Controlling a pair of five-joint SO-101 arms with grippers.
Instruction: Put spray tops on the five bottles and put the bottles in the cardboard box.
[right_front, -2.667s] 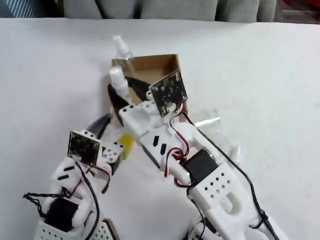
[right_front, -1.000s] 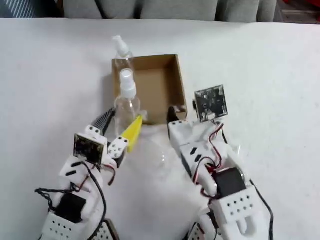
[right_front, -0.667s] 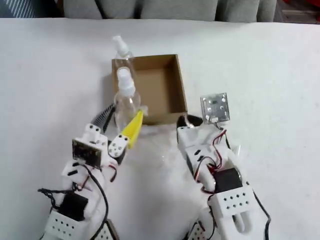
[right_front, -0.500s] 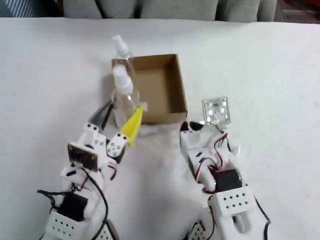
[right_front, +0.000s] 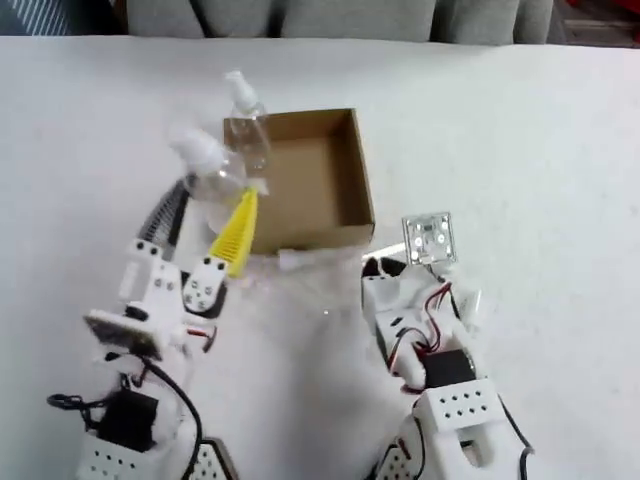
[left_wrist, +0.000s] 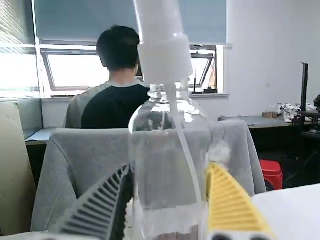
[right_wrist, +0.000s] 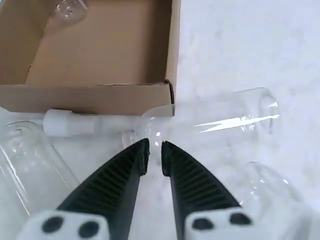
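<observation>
My left gripper (right_front: 216, 192) is shut on a clear bottle (right_front: 224, 170) with a white spray top (right_front: 190, 146), held tilted in the air over the left wall of the cardboard box (right_front: 362, 170). The left wrist view has that bottle (left_wrist: 167, 165) upright between the black finger (left_wrist: 100, 205) and the yellow finger (left_wrist: 230, 200). A second capped bottle (right_front: 243, 100) stands in the box's far left corner. My right gripper (right_wrist: 154, 148) hangs slightly open and holding nothing just in front of the box (right_wrist: 100, 95), above a loose spray top (right_wrist: 75, 122) lying on the table.
Clear uncapped bottles lie on the white table in front of the box: one to the right (right_wrist: 225, 117), one to the left (right_wrist: 30, 155), one nearer the arm (right_wrist: 265, 185). Grey chair backs line the table's far edge (right_front: 330, 20).
The right arm has left the bottle's top and drawn back from the box toward the near edge. The left gripper has lifted the capped bottle and swung it up and leftward.
</observation>
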